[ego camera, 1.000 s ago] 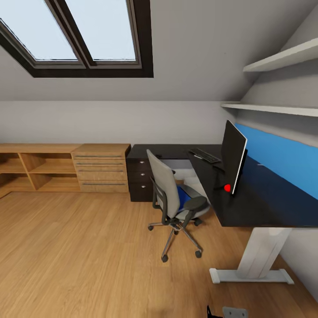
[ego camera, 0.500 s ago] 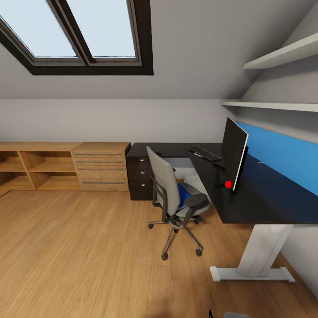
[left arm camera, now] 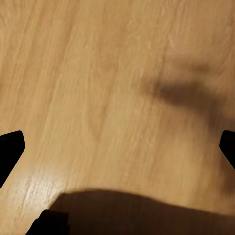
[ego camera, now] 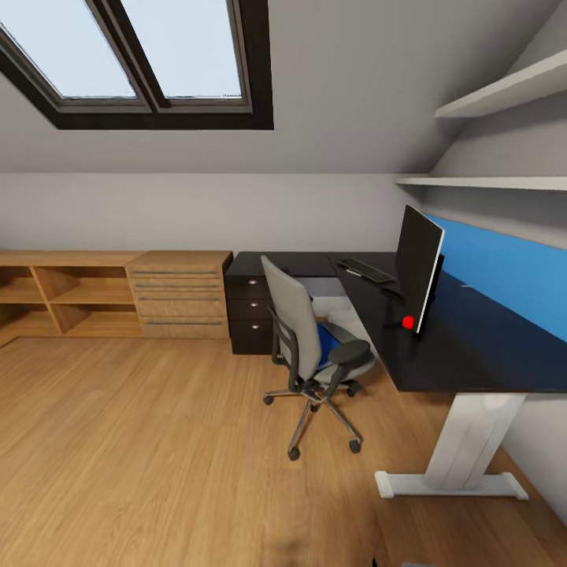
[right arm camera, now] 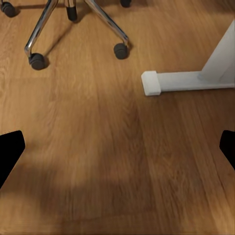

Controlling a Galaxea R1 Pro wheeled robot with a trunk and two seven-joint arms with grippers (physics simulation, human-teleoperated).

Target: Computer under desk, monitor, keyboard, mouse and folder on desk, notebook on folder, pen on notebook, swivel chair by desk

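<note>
The folder (ego camera: 327, 344) lay on the seat of the swivel chair (ego camera: 311, 346), just left of the desk (ego camera: 465, 346). The step looked like the approach; next the robot must come within reach of the seat. Both the left gripper (left arm camera: 117, 147) and the right gripper (right arm camera: 117, 147) had fingers wide apart, above bare floor. Compared with earlier, the view had shifted slightly downward.

— What colours sit ahead?
— Glossy black desk (ego camera: 465, 354) on a white pedestal, black monitor (ego camera: 416, 272) with a red dot, bright-blue folder (ego camera: 327, 344) on the grey swivel chair (ego camera: 303, 346) with black armrests.
— And below the right claw (right arm camera: 117, 147)?
— Its black fingertips frame warm streaked wood floor (right arm camera: 107, 161), chrome chair legs and black castors.
</note>
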